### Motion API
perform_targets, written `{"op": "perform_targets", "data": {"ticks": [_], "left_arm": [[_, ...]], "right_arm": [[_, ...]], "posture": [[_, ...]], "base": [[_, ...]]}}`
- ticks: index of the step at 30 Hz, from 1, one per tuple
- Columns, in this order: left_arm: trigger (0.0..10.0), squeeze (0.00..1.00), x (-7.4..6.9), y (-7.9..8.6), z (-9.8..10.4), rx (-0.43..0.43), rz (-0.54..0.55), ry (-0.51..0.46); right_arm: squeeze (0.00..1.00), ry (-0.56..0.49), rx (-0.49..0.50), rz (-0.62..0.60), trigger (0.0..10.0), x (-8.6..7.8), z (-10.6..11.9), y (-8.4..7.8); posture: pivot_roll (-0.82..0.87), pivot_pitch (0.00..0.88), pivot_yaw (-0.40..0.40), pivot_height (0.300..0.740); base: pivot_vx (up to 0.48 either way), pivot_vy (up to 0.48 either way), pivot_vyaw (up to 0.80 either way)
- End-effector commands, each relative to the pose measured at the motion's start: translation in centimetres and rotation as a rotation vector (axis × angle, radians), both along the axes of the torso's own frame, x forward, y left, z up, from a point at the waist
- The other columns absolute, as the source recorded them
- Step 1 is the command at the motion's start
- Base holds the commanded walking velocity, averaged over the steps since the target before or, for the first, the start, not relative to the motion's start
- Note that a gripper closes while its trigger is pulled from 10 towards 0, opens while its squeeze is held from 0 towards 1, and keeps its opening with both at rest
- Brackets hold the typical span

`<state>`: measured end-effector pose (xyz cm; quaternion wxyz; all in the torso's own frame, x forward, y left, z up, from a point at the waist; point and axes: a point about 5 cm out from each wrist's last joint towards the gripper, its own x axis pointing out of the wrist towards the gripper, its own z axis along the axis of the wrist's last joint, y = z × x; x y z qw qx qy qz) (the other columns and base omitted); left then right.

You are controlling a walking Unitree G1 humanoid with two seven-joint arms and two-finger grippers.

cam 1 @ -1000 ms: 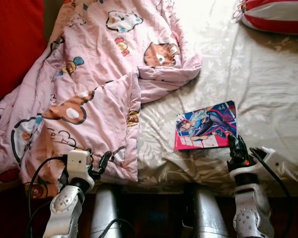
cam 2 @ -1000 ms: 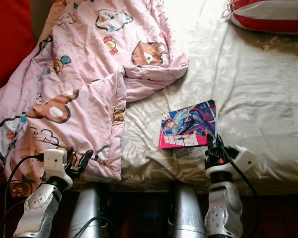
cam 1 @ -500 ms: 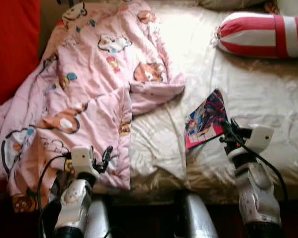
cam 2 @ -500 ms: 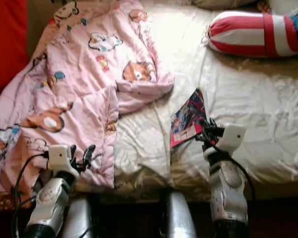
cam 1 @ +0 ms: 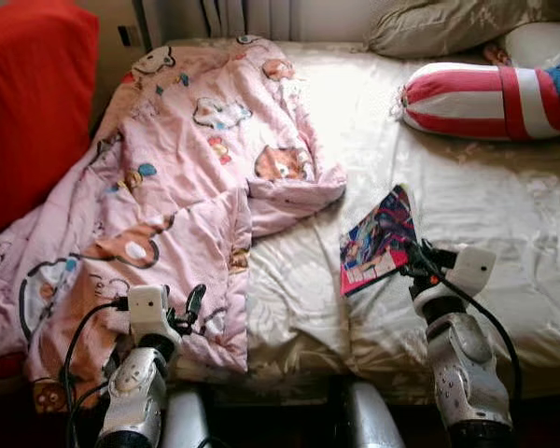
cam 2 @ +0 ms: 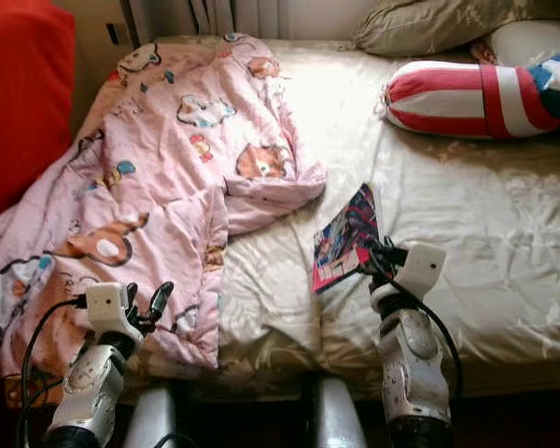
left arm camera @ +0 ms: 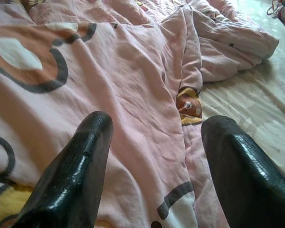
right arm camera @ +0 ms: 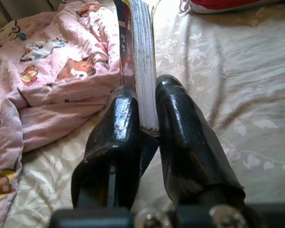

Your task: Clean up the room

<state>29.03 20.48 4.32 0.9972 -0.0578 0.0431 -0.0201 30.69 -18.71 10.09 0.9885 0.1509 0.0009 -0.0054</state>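
Right hand (right arm camera: pixel 147 123) clamped on comic book (cam 1: pixel 378 240), tilted above bed (cam 1: pixel 504 215)

A pink quilt (cam 1: pixel 177 187) printed with brown, white and orange cartoon animals covers a cream sheet (cam 1: pixel 485 215) with a pale leaf pattern; a red-and-white striped bolster (cam 1: pixel 485 98) lies beside an olive pillow (cam 1: pixel 448 23); the book (cam 1: pixel 378 241) shows a blue, purple and pink illustrated cover with white page edges; a red cushion (cam 1: pixel 28 103) glows nearby; both grippers' fingers (right arm camera: pixel 121 142) are glossy black.
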Motion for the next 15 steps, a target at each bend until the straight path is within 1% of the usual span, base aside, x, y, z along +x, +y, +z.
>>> {"op": "perform_targets", "data": {"ticks": [1, 7, 12, 15], "left_arm": [[10.0, 0.00, -0.1, 0.1, -0.2, 0.002, 0.000, 0.004], [10.0, 0.00, -0.2, 0.0, -0.5, -0.002, -0.010, 0.013], [10.0, 0.00, -0.5, 0.4, -0.9, 0.001, -0.004, 0.033], [10.0, 0.00, -0.7, 0.8, -1.2, 0.010, 0.001, 0.048]], "right_arm": [[0.00, -0.055, -0.008, -0.031, 10.0, 0.1, 1.0, -0.8], [0.00, -0.049, -0.001, -0.048, 10.0, 0.2, 0.6, -1.2], [0.00, -0.054, 0.006, -0.046, 10.0, 0.3, 0.6, -1.1], [0.00, -0.054, 0.005, -0.054, 10.0, 0.3, 0.5, -1.1]], "posture": [[-0.02, 0.053, -0.051, 0.663], [-0.01, 0.048, -0.052, 0.663], [-0.01, 0.055, -0.052, 0.663], [-0.01, 0.078, -0.054, 0.663]], "base": [[0.000, 0.000, 0.00], [0.000, 0.000, 0.00], [0.000, 0.000, 0.00], [0.000, 0.000, 0.00]]}}
